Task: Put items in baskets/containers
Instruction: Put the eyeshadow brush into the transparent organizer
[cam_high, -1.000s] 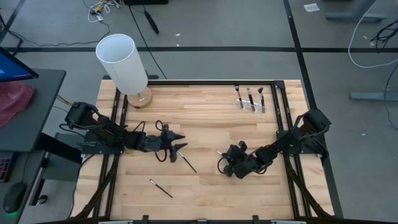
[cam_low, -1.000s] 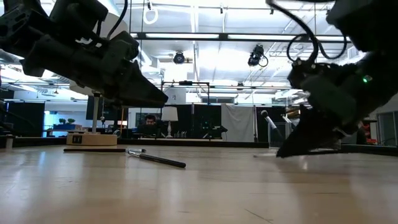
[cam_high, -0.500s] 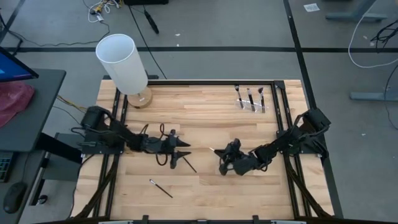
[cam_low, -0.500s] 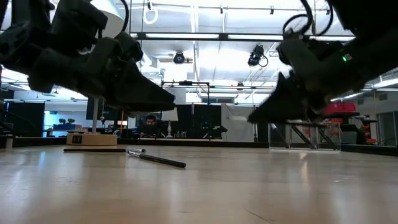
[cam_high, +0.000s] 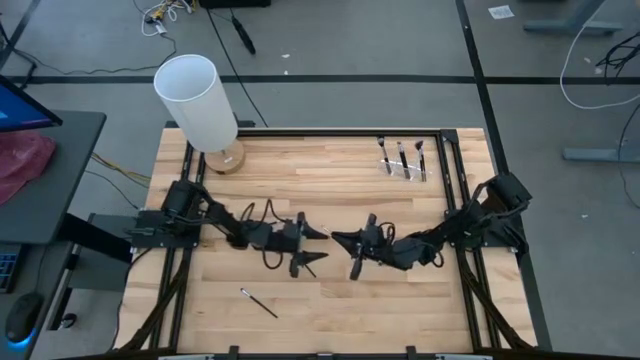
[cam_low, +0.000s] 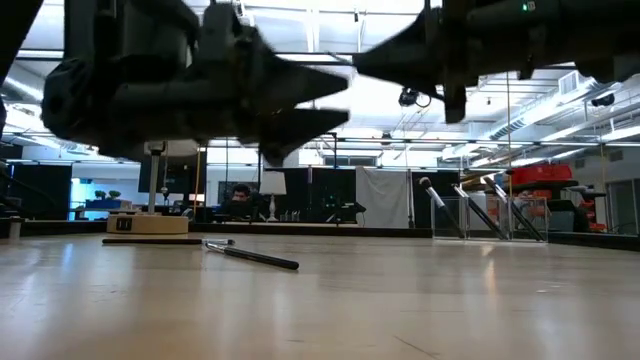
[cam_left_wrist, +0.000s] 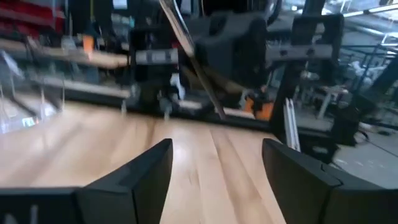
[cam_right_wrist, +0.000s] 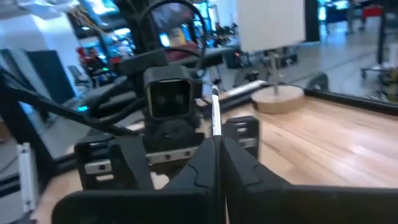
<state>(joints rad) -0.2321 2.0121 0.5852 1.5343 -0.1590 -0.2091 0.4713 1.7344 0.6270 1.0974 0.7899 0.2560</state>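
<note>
Both arms meet over the middle of the table, tips nearly nose to nose; the right gripper has its fingers pressed together on a thin brush, the handle pinched between the pads and the rest standing up past the fingertips in its own wrist view; from the left wrist view that same brush shows as a slim slanted stick in front of the right arm; the left gripper faces it with fingers spread apart and nothing between them, so this looks like a handover lining up, though that is a judgement.

Two more brushes wait on the wood; one lies just beneath the left gripper, another sits nearer the front edge, well apart from both arms; the clear holder stands at the far right of the table with three brushes already upright in it; the white cylinder on its wooden base stands at the far left corner.

These brushes should be feather-light and stiff, but slim and smooth, so likely to roll or swivel in a pinch; best taken mid-handle, square across, away from the soft bristles; a grip near one end may let it pivot.
</note>
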